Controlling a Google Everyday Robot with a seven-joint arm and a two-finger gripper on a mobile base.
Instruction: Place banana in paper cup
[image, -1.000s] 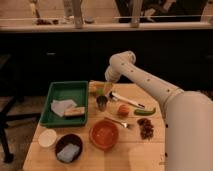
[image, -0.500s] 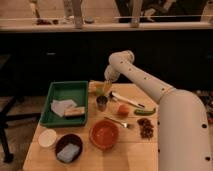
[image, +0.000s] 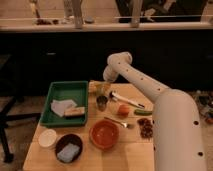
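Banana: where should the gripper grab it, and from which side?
Mid-length, from above, jaws across its narrow width: the banana lies flat and diagonal on the table. The open gripper hangs by the metal cup, above the banana in view.

One worktop (image: 82, 162) carries two bowls, one orange bowl (image: 104, 134) and one dark bowl (image: 59, 141), and two cups, one paper cup (image: 48, 138) and one metal cup (image: 101, 103). There is one green tray (image: 64, 90) with one white cloth (image: 61, 106) and one tan block (image: 75, 112) in it, and one blue sponge (image: 68, 152). Singly there are also one banana (image: 94, 88), one round orange fruit (image: 123, 110), one green vegetable (image: 142, 112), one white-handled utensil (image: 125, 99), one thin metal utensil (image: 116, 121) and one dark cluster (image: 146, 128). One tool (image: 104, 88), jaws apart, hangs over the worktop's back edge above the banana.
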